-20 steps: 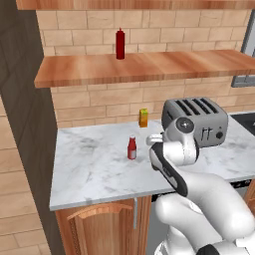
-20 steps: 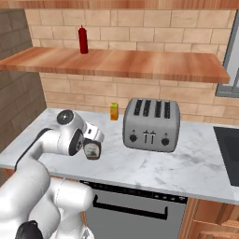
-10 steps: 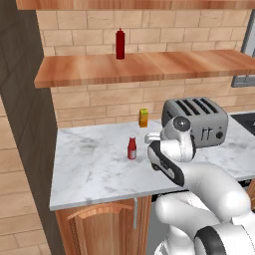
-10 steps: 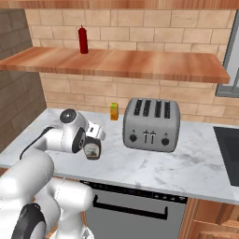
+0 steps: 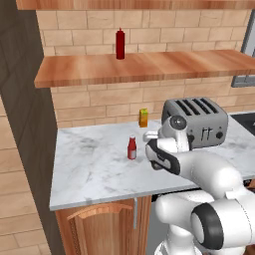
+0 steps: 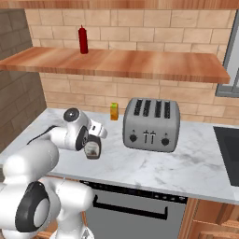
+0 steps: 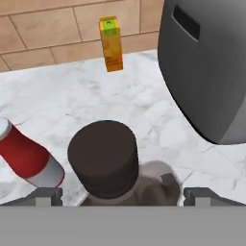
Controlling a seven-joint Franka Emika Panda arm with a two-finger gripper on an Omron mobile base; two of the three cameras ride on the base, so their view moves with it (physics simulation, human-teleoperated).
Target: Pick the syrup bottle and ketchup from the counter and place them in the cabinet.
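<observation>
The arm is lining up on the syrup bottle (image 7: 109, 166), which stands on the counter (image 5: 94, 169) beside the ketchup (image 5: 132, 148). The gripper (image 7: 117, 196) hangs over the cap, fingers spread wide and probably not touching. Next it should lower and close, then lift toward the cabinet (image 5: 149, 67).

counter (image 5: 89, 169): ketchup (image 5: 132, 148) left of syrup bottle (image 6: 92, 148) | toaster (image 6: 151, 124) right | carton (image 6: 114, 111) behind

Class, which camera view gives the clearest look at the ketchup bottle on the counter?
The left base view: the ketchup stands whole and upright, unobstructed, on the counter. The hand view cuts it off at the frame's edge. In the right base view the arm blocks where it stands.
</observation>
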